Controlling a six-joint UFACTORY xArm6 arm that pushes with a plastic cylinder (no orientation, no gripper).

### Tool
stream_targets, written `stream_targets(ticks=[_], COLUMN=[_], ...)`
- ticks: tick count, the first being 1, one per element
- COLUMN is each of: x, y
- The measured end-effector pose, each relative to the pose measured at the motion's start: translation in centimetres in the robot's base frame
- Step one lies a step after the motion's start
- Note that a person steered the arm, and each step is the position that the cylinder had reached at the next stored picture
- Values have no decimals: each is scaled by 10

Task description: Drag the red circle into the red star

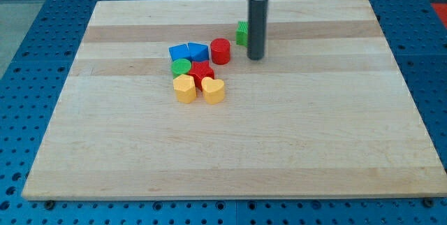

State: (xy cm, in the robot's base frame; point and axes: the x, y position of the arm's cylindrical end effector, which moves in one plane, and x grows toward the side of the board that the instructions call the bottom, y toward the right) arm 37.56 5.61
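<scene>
The red circle (221, 50) is a short red cylinder standing on the wooden board, just up and right of the red star (202, 73), with a small gap between them. My tip (255, 58) is the lower end of the dark rod, to the right of the red circle and apart from it. The red star sits inside a tight cluster of blocks.
Two blue blocks (188, 52) sit left of the red circle. A green circle (181, 67) is left of the red star. A yellow hexagon (185, 89) and a yellow heart (213, 91) lie below it. A green block (242, 33) is partly hidden behind the rod.
</scene>
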Motion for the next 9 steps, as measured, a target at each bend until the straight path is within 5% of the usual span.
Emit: stream_targets(ticks=[6,9], x=[-60,-19], y=[-27,-62])
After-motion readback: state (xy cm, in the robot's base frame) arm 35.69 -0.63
